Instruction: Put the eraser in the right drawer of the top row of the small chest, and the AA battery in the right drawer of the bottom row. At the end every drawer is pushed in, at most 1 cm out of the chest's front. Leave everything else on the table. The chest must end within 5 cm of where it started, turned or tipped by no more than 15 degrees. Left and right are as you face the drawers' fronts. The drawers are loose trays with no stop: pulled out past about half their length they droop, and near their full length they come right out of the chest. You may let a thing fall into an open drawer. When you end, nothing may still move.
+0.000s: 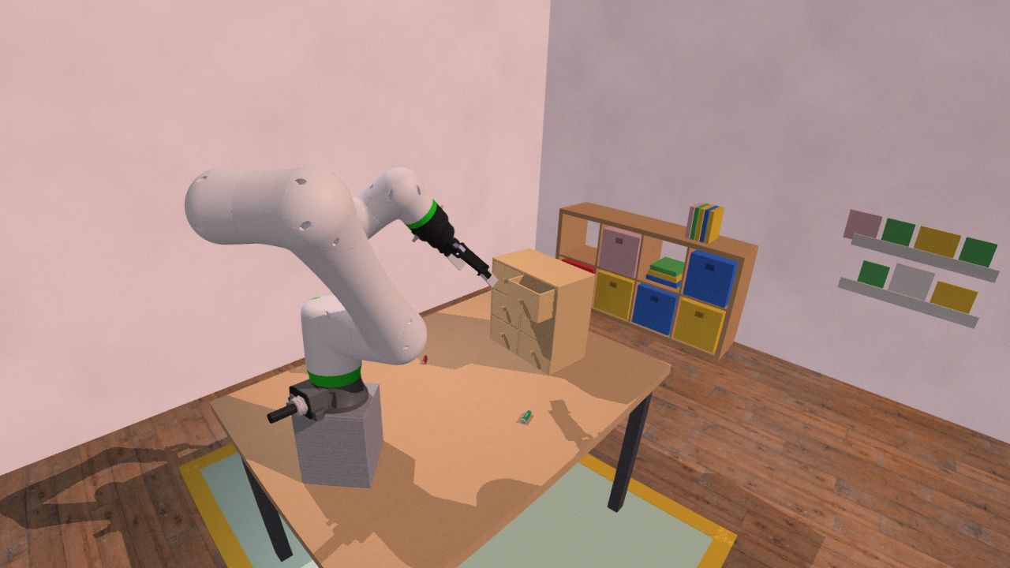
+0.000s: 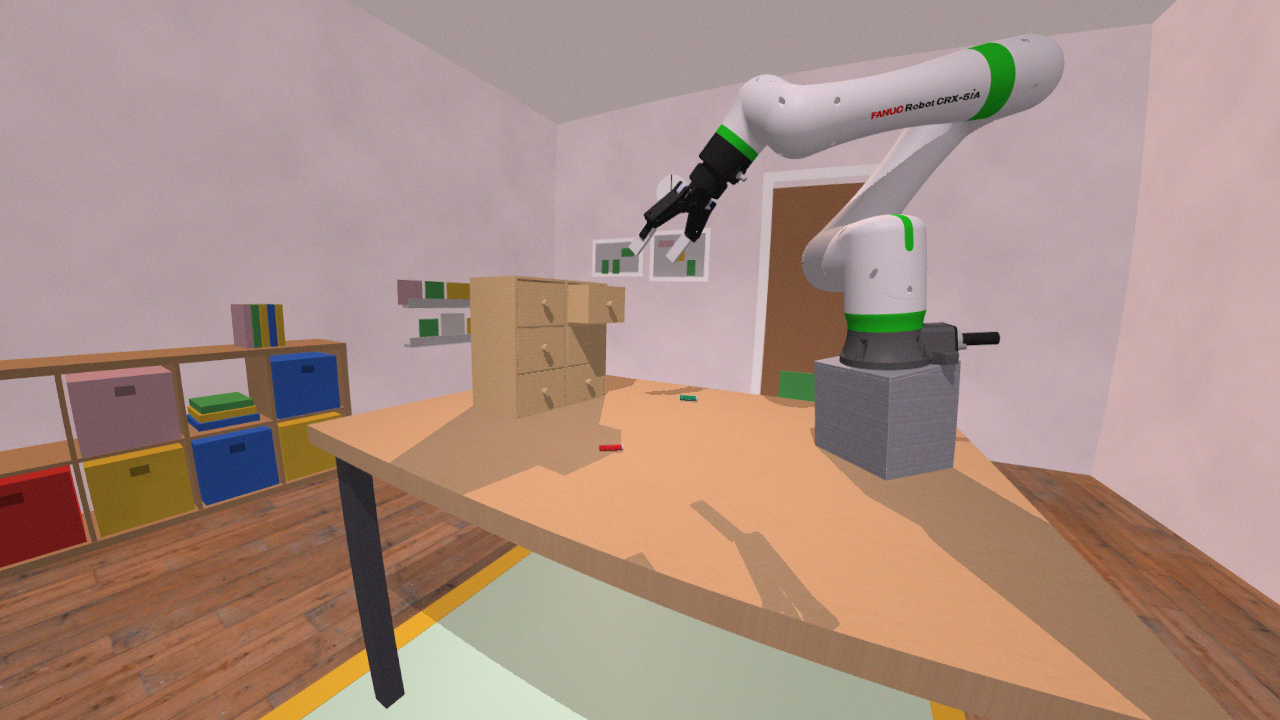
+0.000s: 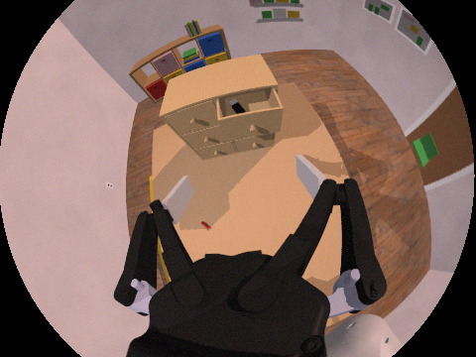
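Note:
The small wooden chest (image 1: 540,311) stands at the far side of the table. Its top-row right drawer (image 1: 533,293) is pulled partway out; it also shows in the exterior view (image 2: 597,302) and the wrist view (image 3: 250,102). A small dark and white thing (image 3: 236,105), seemingly the eraser, lies inside it. A small green cylinder (image 1: 525,417), seemingly the AA battery, lies on the table; it also shows in the exterior view (image 2: 687,397). My gripper (image 1: 487,277) (image 2: 660,246) is open and empty in the air, in front of and above the open drawer, apart from it.
A small red thing (image 1: 424,359) (image 2: 610,445) lies on the table between my base and the chest. My arm stands on a grey block (image 1: 338,441) at the table's near left. A shelf unit with coloured boxes (image 1: 652,278) stands on the floor behind the table.

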`<state>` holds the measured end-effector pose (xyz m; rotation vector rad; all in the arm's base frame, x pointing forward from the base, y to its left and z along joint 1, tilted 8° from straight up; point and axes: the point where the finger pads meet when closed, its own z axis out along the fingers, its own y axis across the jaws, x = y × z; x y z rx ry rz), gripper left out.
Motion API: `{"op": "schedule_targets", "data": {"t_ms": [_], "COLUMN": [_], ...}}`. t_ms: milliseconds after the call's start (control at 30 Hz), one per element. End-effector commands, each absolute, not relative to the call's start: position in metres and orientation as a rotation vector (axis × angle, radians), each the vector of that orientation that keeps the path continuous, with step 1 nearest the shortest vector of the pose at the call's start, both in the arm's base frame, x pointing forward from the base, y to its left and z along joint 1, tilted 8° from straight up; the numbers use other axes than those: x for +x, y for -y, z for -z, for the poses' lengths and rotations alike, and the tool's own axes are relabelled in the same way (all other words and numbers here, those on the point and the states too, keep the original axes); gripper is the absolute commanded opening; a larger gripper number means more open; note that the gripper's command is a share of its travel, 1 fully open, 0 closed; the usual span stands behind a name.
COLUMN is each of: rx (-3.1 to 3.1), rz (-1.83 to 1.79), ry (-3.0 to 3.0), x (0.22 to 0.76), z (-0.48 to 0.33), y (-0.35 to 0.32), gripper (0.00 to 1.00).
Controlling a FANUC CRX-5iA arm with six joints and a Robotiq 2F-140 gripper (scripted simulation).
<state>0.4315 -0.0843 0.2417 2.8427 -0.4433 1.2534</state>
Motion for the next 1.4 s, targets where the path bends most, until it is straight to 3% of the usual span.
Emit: {"op": "schedule_targets", "data": {"t_ms": [0, 900, 1367], "rx": [2.864, 3.193, 3.207], "rz": [-1.216, -0.261, -0.167], "ry": [0.443, 0.431, 0.427], "x": [0.432, 0.428, 0.427], "z": [-0.243, -0.276, -0.279], "y": [0.085, 0.088, 0.088], "gripper": [1.0, 1.0, 1.0]}}
